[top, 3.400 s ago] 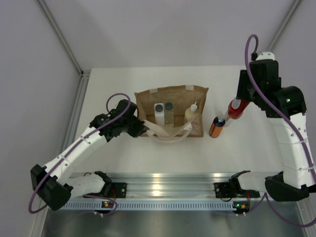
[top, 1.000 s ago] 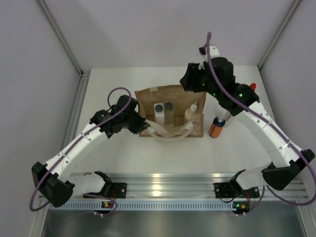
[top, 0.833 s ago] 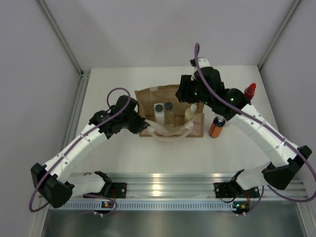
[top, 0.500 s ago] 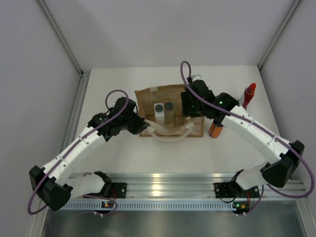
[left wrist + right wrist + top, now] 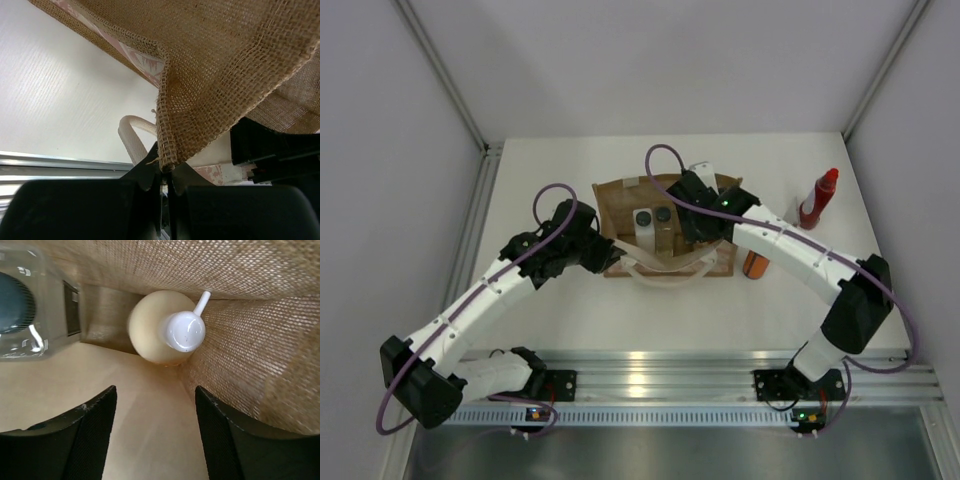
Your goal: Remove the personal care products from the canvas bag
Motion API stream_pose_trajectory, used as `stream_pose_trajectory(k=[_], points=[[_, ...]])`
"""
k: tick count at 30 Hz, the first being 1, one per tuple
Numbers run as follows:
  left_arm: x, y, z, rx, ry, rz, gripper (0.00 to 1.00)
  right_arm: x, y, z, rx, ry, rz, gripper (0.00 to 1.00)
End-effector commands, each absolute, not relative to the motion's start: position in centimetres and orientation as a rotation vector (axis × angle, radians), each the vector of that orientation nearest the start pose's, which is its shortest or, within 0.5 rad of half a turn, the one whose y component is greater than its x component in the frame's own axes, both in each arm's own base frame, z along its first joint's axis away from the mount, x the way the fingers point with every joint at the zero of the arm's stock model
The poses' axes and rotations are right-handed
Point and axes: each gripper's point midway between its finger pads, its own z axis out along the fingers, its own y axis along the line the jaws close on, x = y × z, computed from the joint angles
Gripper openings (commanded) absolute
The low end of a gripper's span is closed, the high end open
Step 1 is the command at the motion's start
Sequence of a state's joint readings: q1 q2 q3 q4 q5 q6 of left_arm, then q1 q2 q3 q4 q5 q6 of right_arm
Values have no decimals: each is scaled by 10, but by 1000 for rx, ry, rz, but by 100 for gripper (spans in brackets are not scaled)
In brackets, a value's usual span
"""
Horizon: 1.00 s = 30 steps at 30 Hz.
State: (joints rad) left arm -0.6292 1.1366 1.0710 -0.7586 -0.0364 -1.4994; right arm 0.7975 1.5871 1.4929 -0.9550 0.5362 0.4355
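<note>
The canvas bag (image 5: pixel 620 200) stands upright in mid-table. My left gripper (image 5: pixel 608 256) is shut on its near left corner; the left wrist view shows the jaws (image 5: pixel 167 169) pinching the burlap edge (image 5: pixel 225 60). My right gripper (image 5: pixel 703 228) reaches down into the bag's right end, open (image 5: pixel 156 405), just above and short of the cream bottle (image 5: pixel 165 332) with its white nozzle. A clear bottle with a grey cap (image 5: pixel 20 310) (image 5: pixel 663 215) and a white squarish bottle (image 5: pixel 642 222) stand in the bag. The orange bottle (image 5: pixel 754 263) and red bottle (image 5: pixel 817 198) stand outside on the table.
The bag's cream handles (image 5: pixel 665 268) hang over its near side, one loop (image 5: pixel 132 132) close to my left fingers. The woven inner wall (image 5: pixel 250 340) lies right beside my right finger (image 5: pixel 222 430). An aluminium rail (image 5: pixel 640 385) runs along the near edge.
My right arm has swung left from the table's right side and dipped into the bag, jaws widening. The red bottle stays standing at the right. The left gripper has kept its hold.
</note>
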Motion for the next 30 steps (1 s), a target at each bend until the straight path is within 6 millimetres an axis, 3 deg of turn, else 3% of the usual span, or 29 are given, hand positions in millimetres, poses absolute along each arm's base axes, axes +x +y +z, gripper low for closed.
stream_pose_trajectory(k=[1, 9, 16, 22, 30], points=[[248, -226, 211, -1146, 2336, -921, 0, 312, 187, 204, -265, 2371, -311, 63], [248, -227, 202, -1159, 2346, -909, 0, 342, 189, 199, -207, 2379, -301, 65], [248, -229, 196, -1141, 2367, -900, 0, 364, 189, 191, -141, 2383, -240, 61], [248, -230, 194, -1135, 2377, -895, 0, 371, 191, 180, -137, 2397, -217, 52], [248, -232, 191, -1134, 2392, -886, 0, 378, 191, 154, -144, 2429, -201, 51]])
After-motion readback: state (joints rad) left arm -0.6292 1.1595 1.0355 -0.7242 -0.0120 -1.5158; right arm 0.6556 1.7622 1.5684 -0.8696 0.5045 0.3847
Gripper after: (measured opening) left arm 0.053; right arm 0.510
